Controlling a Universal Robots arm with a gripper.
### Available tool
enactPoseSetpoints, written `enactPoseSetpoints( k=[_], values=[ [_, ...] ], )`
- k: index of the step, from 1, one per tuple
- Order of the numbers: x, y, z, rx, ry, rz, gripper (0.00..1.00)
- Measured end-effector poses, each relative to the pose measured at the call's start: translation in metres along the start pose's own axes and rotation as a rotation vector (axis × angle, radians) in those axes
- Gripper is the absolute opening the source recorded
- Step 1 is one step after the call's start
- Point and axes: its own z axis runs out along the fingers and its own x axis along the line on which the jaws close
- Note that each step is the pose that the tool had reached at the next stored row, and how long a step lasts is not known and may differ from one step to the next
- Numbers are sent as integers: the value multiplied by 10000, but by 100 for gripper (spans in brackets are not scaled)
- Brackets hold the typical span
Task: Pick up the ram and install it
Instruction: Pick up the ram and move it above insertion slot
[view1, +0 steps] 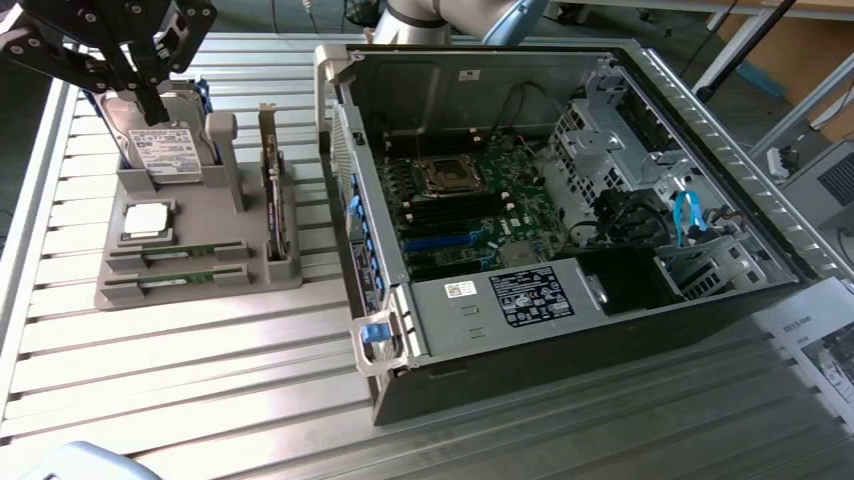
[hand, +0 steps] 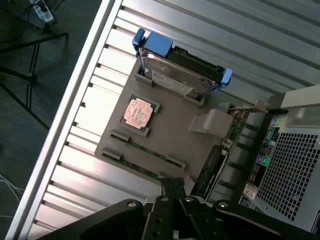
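Note:
Two ram sticks, thin and green, lie side by side in slots at the front of a grey holder: one ram stick and the other ram stick beside it. My black gripper hangs above the holder's far end, over the upright hard drive, well above the sticks. Its fingers are shut together with nothing between them. The open computer case stands to the exterior view's right, its motherboard exposed, with dark memory slots beside the processor socket.
The holder also carries a square silver processor chip, a dark expansion card standing on edge, and the hard drive in blue rails. Everything rests on a ribbed metal table. Cables and a drive cage fill the case's right side.

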Motion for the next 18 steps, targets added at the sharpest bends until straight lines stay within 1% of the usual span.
enactPoseSetpoints(
  k=[18],
  values=[
    [0, 0, 0, -28, 49, -1135, 10]
  ],
)
